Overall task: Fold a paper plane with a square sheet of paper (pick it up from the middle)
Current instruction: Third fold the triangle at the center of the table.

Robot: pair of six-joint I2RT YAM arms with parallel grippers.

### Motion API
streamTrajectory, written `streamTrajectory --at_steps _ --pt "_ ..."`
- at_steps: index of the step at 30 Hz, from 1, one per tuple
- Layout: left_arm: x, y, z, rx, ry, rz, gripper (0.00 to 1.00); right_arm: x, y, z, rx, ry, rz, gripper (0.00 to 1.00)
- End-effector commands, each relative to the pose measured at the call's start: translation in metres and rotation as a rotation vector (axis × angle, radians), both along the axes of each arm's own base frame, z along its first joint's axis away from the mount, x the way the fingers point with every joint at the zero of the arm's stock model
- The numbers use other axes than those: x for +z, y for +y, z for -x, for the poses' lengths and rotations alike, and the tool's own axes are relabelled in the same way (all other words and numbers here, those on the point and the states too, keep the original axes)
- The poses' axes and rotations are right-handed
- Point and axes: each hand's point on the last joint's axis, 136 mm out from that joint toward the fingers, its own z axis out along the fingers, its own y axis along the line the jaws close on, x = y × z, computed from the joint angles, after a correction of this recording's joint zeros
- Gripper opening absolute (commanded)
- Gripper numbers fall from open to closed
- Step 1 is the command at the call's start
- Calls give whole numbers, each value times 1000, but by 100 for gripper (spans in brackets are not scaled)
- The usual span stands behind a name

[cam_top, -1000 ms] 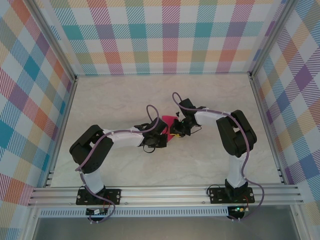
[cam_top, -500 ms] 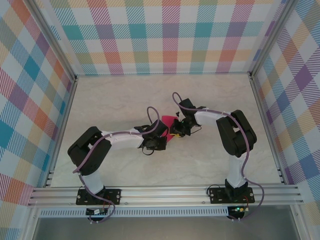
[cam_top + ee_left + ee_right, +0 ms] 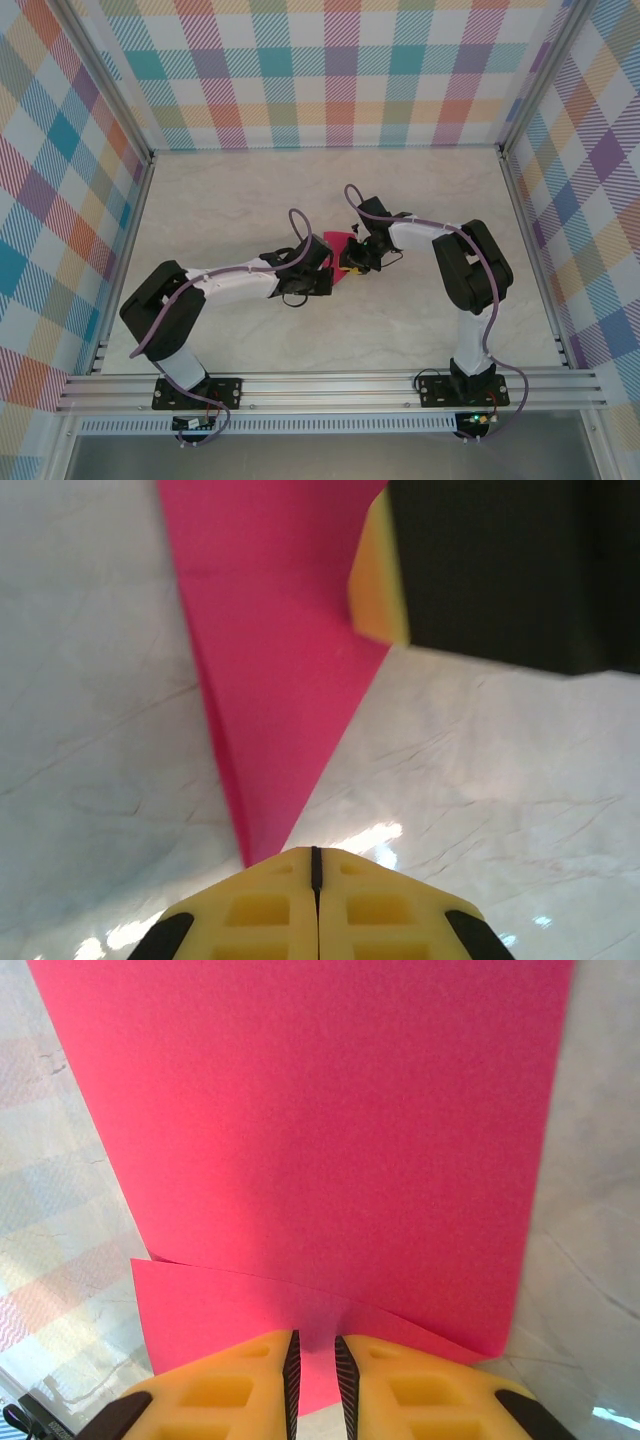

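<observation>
- Left arm (image 3: 215, 283) reaches in low from the near-left corner toward the middle of the table (image 3: 200, 200).
- Left claw (image 3: 314, 865): jaws fully together, no gap btw the yellow fingers. The pink paper (image 3: 275, 680) narrows to a point that ends at the left finger's edge, beside the seam and not in it. We can't tell if that point is pinched or only pressed under the claw.
- Paper sits mid-table, btw the two claws, and is partly folded. In the right wrist view we see a broad flap w/ a second layer showing under its near edge. No dart shape yet, so we judge the folding as mid-way.
- Right claw (image 3: 315, 1348): narrow, w/ just a thin slot btw the fingers. The paper's near edge runs into that slot, but the fingers stand apart and aren't holding the paper there. Its yellow pad (image 3: 380, 580) lies against the paper's far right edge in the left wrist view.
- Risk 1: the claws have no sure grip on the thin paper. If either pulls away w/o the other following, we'd expect a tear or a slip-out, most likely at the left point.
- Risk 2: if the left claw is only pressing, any sideways move of it would drag the point and skew the crease.
- Risk 3: the two layers at the right claw could shear apart, so edges would no longer line up.
- Risk 4: the claws are very close, so a small inward move may knock fingers together.
</observation>
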Motion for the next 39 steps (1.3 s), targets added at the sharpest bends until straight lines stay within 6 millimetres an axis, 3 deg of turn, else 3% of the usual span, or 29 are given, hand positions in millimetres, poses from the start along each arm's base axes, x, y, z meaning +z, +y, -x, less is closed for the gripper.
streamTrajectory --at_steps 1,11,17,21,28,39 --pt "-5 -12 -8 22 -25 20 6 -33 -18 4 -32 46 113 22" --pt "-38 9 1 62 41 -84 3 -19 -11 -3 -28 18 71 22" --pt "-53 21 14 81 81 -99 0 23 11 -15 3 -82 -76 22" --pt "-58 26 19 91 92 -88 0 43 20 -9 3 -112 -181 19" --pt "-66 26 23 96 103 -71 0 25 21 17 -1 -41 -209 6" --pt "-64 28 24 98 100 -72 0 4 39 35 59 28 -187 2"
